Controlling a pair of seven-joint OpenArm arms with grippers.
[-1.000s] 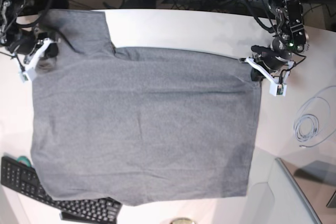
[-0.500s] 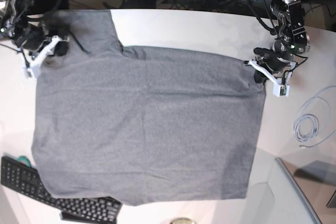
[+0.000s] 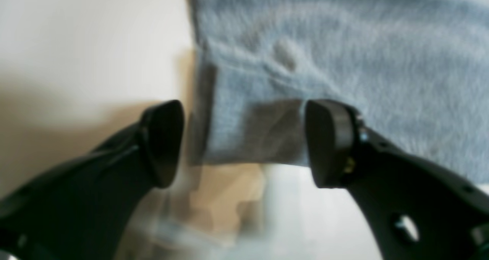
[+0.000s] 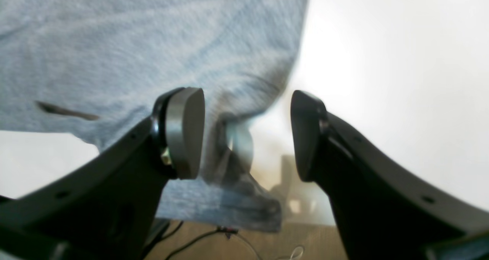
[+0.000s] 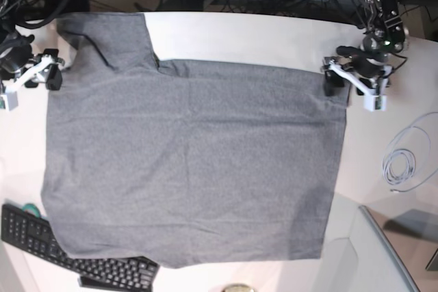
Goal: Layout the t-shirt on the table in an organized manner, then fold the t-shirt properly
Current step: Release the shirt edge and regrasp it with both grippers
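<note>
Both end effectors [image 3: 244,141] [image 4: 246,132] apparently agape, empty.

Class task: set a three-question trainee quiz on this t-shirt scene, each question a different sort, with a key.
1. True or false: the left gripper is clamped on the t-shirt.
2. What lies under the shirt's near corner? A) keyboard B) white cable C) scissors
3. Fill in: the right gripper has its jaws ____.

Key: 1 false, its jaws stand apart, the shirt's corner lying between them on the table. 2 A. 3 open.
</note>
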